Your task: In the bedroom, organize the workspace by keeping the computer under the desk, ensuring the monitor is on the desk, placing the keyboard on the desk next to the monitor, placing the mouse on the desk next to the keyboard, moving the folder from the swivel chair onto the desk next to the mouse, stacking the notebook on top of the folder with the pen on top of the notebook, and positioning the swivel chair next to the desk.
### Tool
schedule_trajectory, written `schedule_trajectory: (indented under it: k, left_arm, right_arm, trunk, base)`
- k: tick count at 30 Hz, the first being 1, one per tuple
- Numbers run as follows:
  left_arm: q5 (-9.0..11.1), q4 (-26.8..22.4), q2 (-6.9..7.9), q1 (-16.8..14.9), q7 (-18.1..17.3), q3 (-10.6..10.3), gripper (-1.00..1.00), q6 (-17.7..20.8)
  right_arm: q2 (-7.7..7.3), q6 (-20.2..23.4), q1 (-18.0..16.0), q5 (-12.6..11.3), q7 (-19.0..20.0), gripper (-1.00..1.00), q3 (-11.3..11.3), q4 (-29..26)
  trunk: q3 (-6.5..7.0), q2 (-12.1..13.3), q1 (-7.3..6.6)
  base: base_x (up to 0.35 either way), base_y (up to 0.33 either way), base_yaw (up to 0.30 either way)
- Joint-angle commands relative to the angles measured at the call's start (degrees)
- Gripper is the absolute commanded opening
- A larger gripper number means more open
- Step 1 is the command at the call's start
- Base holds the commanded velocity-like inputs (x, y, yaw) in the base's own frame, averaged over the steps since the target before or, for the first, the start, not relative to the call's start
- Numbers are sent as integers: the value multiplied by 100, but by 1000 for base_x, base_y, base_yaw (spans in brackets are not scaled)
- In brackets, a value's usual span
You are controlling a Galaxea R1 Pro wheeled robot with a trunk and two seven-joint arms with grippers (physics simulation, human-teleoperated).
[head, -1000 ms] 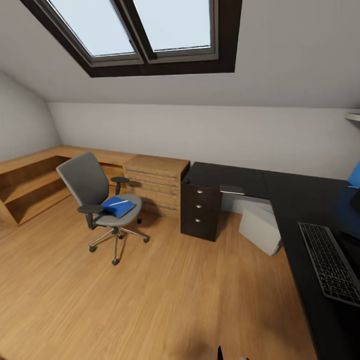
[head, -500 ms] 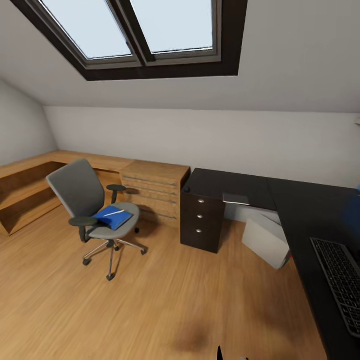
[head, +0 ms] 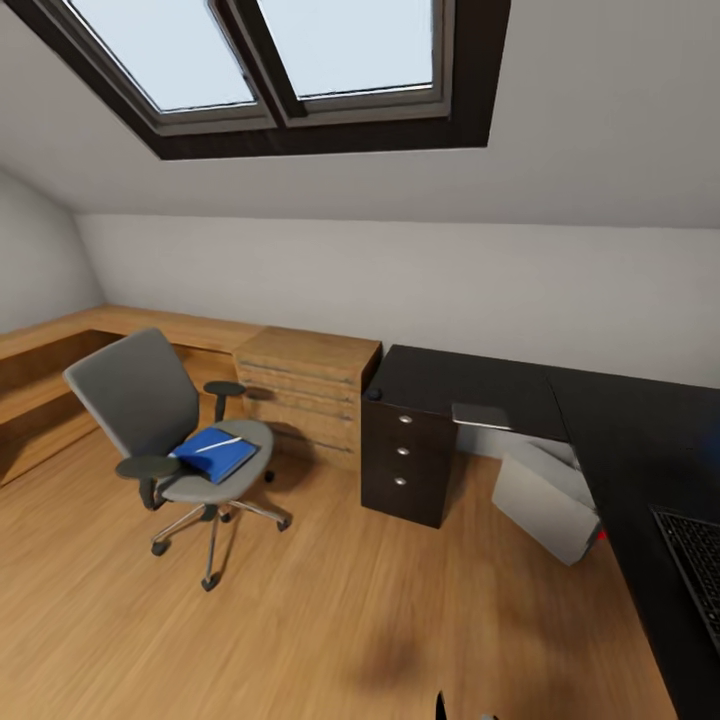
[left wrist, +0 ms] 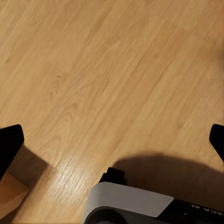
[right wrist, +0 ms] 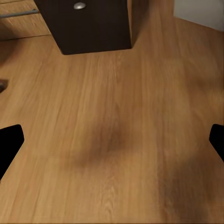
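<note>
While both of my grippers (left gripper (left wrist: 112, 140), right gripper (right wrist: 112, 140)) hang spread and empty above the floor (head: 330, 610), the folder (head: 213, 455) with the pen (head: 217, 443) lies far ahead on the swivel chair (head: 165, 435), not yet on the desk (head: 600, 420).

Head view: high up, well back, facing forward and down across the wood floor (head: 330, 600) toward the dark drawer unit (head: 405, 455) — swivel chair (head: 165, 430) left of it, black surface (head: 620, 440) to its right, skylight (head: 270, 60) overhead.

Right wrist view: low, close over the floor (right wrist: 116, 140), facing down along the right end effector (right wrist: 112, 140), fingertips at both edges; base of the same drawer unit (right wrist: 88, 25) near.

Left wrist view: close to the floor (left wrist: 102, 70) — facing steeply down past the left end effector (left wrist: 112, 140); floor shared with both others.
</note>
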Motion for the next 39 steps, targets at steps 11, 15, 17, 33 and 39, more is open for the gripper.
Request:
schedule_trajectory:
  k: [11,15,17,33,39]
  left_arm:
    - [-45,-1269,159,-7,68,-11,100,-141]
    - [-459,-2707,526,-2,530,71,100,84]
    - [-678,-3566,633,0,1065,367,100,671]
    - [-1177,-5155,183,-418,1826,2860,100,3479]
    - [-1240,-4635,213,-437,1830,2899,100,3484]
  right_arm:
    - [12,19,-15,66,-30,100,124,-611]
    - [-11,337,-274,155,-424,100,135,-1482]
    - [-16,933,-617,380,-893,100,137,-1853]
    - [-14,4708,-2999,1152,-1782,100,106,-2278]
    - [-6,4749,-3012,1126,-1800,100,103,-2289]
  trunk:
    - [-7,-4,4]
    - [-7,-4,4]
    - [-7,-4,4]
    - [-7,-4,4]
    - [-7,-4,4]
  base:
    - [322,0,0]
    - [322,0,0]
    - [322,0,0]
    - [322,0,0]
    - [322,0,0]
